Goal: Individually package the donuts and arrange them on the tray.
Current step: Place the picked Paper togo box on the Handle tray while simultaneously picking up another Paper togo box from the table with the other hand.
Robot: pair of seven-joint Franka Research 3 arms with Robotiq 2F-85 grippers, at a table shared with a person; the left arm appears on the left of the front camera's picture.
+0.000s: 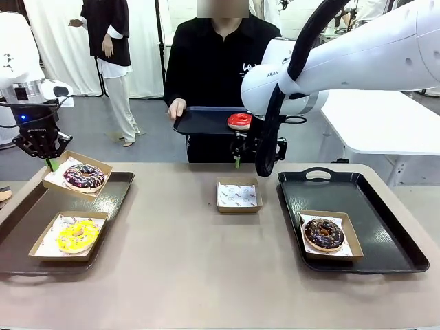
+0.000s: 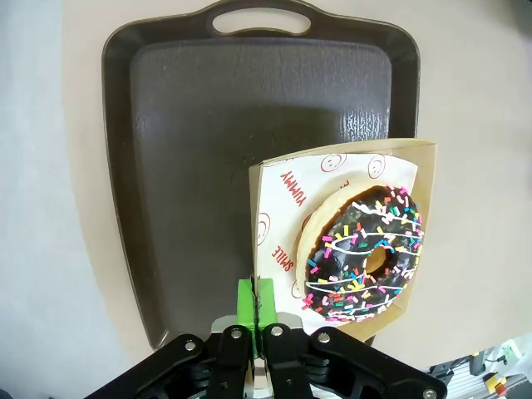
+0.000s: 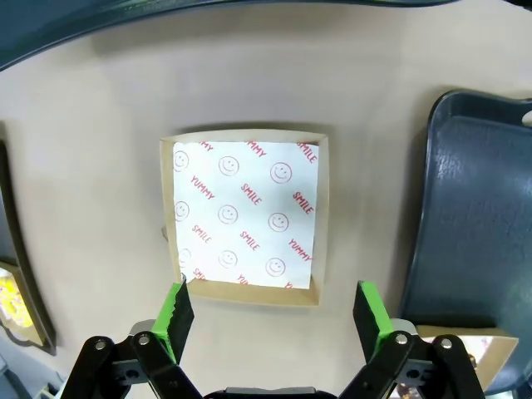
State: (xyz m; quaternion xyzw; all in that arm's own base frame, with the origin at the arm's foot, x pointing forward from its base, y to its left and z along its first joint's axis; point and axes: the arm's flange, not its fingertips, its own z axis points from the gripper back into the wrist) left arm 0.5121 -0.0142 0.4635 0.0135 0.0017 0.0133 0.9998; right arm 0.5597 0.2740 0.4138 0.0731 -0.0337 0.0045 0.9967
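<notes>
At the far left, your left gripper (image 1: 50,163) has its jaws pressed together on one corner of a paper-lined box (image 2: 278,208). The box hangs tilted over the far end of the left tray (image 1: 117,196). The sprinkled donut (image 1: 84,177) lies inside it, leaning toward the low side. Gripping the corner likely keeps the jaws off the icing while the box is carried. Whether the box's low edge touches the tray is hard to tell. Nearer you on the same tray, the yellow donut (image 1: 77,236) sits flat in its own box (image 1: 96,237).

In the middle, an empty lined box (image 1: 238,196) rests on the bare counter (image 1: 185,261), between the two trays. Your right gripper (image 3: 273,293) hovers directly above it, jaws spread wide and holding nothing.

Just beyond, at the far side, a person's hand (image 1: 177,108) holds out a small dark tray (image 1: 199,122) carrying the red donut (image 1: 239,121). It is probably offered so the donut can go into the empty box.

At the right, the right tray (image 1: 385,220) carries the chocolate donut (image 1: 324,233), already in a box (image 1: 354,240) at the near end. The bare space around it looks kept for the other boxes.
</notes>
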